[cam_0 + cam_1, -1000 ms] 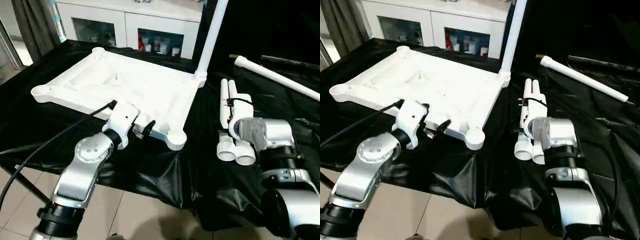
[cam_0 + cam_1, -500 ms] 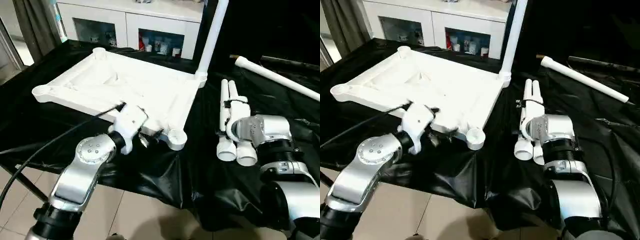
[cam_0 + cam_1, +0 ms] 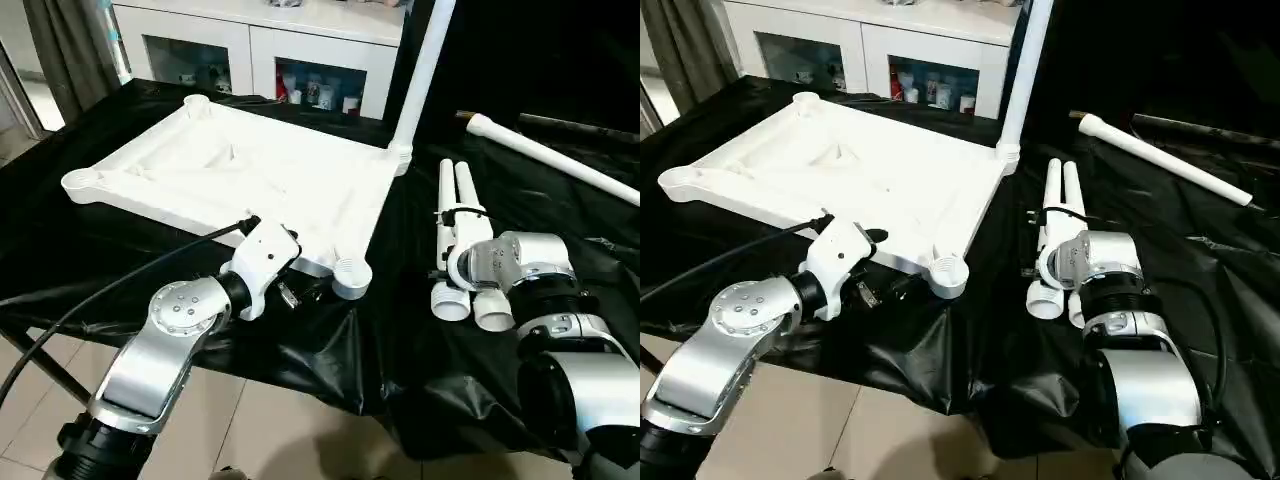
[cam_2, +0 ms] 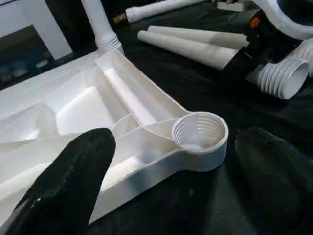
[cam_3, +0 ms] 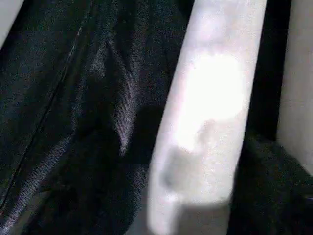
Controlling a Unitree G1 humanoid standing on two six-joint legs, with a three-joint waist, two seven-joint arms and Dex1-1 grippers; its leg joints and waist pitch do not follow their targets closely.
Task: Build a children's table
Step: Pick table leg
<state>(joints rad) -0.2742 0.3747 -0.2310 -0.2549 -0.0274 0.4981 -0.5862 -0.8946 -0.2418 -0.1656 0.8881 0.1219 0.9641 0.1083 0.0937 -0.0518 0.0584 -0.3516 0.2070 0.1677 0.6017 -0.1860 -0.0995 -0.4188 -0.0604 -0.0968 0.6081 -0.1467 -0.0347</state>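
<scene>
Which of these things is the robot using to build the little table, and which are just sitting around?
For the job:
- tabletop, lying upside down
- leg standing in the far corner socket
- two legs lying side by side
- another leg lying farther back

Just there:
- black cloth under it all
- white cabinet behind, with small things inside

My left arm [image 3: 175,335] reaches forward and inward, its wrist bent, and the left gripper [image 4: 171,196] has its two black fingers [image 4: 73,181] spread wide apart, pointing low over the work. My right arm [image 3: 560,350] is folded at the elbow with the forearm aimed forward and down. The right gripper [image 5: 195,161] is low, and I can't make out how its fingers stand.
</scene>
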